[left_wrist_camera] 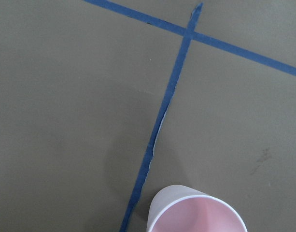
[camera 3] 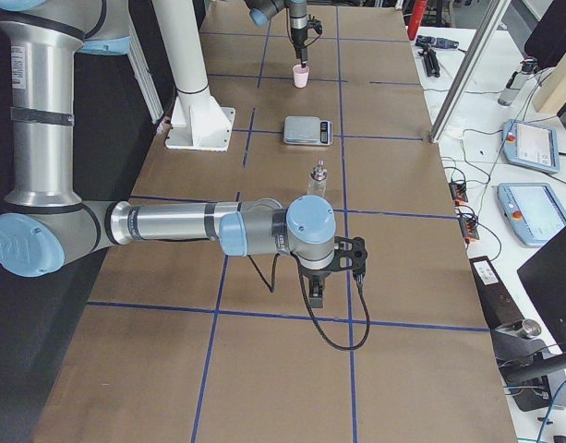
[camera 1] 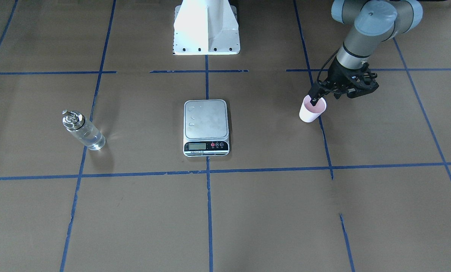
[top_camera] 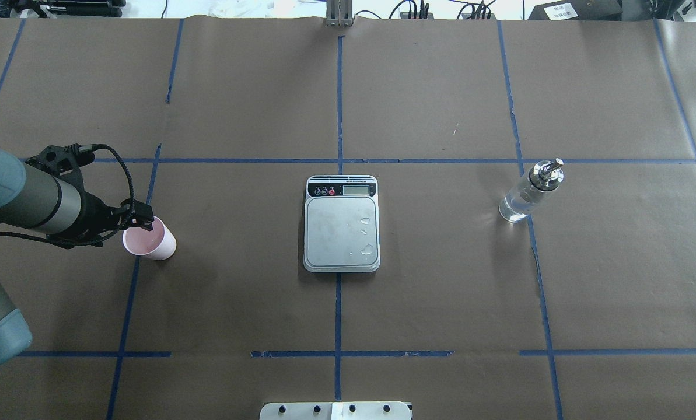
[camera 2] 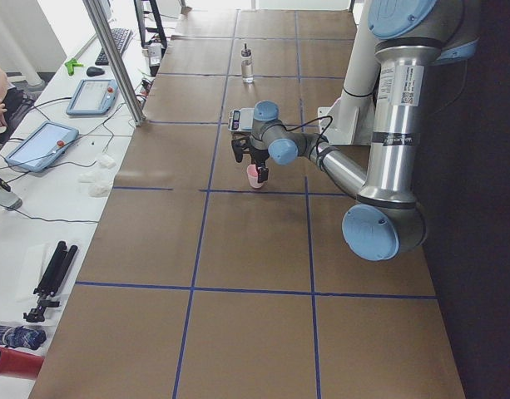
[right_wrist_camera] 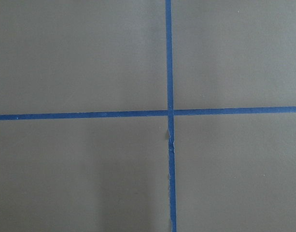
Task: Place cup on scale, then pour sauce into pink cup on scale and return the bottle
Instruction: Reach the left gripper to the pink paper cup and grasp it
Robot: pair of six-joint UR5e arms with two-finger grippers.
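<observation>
Closest to the left wrist camera is the cup [left_wrist_camera: 196, 212], seen from above at the bottom of that view. Its open mouth is pale pink inside, and it stands just beside a strip of blue tape [left_wrist_camera: 162, 121] on the brown paper that covers the table [top_camera: 441, 303].

The front-facing view adds what the wrist camera cannot show. The left gripper [camera 1: 315, 99] sits at the cup's rim, with one dark finger [camera 1: 314, 101] dipping inside the mouth. The jaws are standing apart, not pinching the wall. The cup stands upright toward the table's left end, well apart from the scale [top_camera: 342, 224].

The scale lies flat in the middle of the table, with its display strip on the edge far from the robot. The overhead view shows a few droplets [top_camera: 365, 221] on its silver platform.

The bottle [top_camera: 525, 195] stands upright toward the table's right end, well apart from the scale. Clear sauce [top_camera: 514, 207] shows through the glass, under a silver spout.

Only the side view from the right end shows the right gripper [camera 3: 317, 288]. It points down over the table, nearer the right end than the bottle. Whether its jaws are open or closed cannot be told from there. Its own wrist camera shows only two crossing tape lines.
</observation>
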